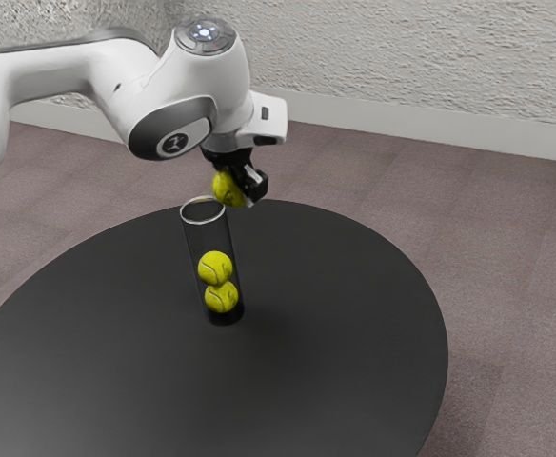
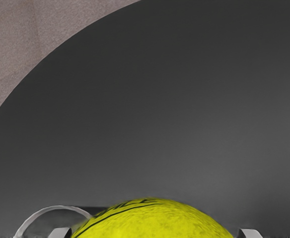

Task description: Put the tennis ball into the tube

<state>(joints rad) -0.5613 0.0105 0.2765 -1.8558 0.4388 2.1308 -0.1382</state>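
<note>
Here we go, from the exterior view's left: my white arm reaches in over the round black table. Next comes the clear tube, standing on the table, with two balls stacked low inside and plenty of room above them. And just over its rim, a touch to the right, there's the tennis ball, up in the air and outside the tube.

It should be a light one, springy under the felt, not slippery, hard to hurt. Across its widest part is the place to hold it, and that looks to be about where I have it. Farthest right, the gripper: closed on the ball, jaws parted by roughly its width, a fingertip at either side.

So this is the lining-up, I'd say, with most of the carrying done. I need a small shift left until ball and mouth share a centre, then down gently and let go. Clip that rim, though, and a tube this slim could tip over!
</note>
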